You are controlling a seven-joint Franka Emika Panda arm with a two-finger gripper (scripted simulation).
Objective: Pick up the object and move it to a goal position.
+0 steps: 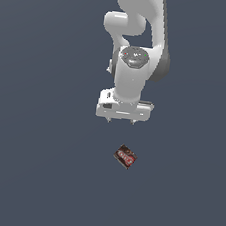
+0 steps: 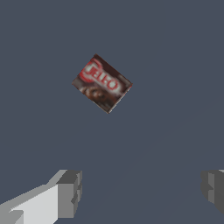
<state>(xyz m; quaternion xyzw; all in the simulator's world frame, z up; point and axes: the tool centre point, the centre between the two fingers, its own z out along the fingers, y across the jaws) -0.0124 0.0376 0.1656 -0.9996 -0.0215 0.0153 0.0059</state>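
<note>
Exterior view: the white two-fingered gripper (image 1: 122, 120) of the white jointed arm hangs above the plain dark grey-blue surface (image 1: 31, 175), fingers pointing down, holding nothing. The small flat rectangular box, dark brown with a red label and whitish lettering (image 1: 125, 157), lies flat on that surface a short way beyond the fingertips, apart from them and turned at an angle to the gripper's width. Judgement: the gripper is poised for an approach, not yet descended, and the box's skew suggests a wrist turn may be needed before closing. From this view only two short finger stubs show, so the opening is hard to gauge. Wrist view: the two grey finger pads (image 2: 70, 193) stand far apart at opposite edges of the picture, confirming a wide-open gripper with an empty gap. The box sits ahead of the fingers, not between them, label face up; the lettering is legible here. The arm's posture appears only in the exterior view.
</note>
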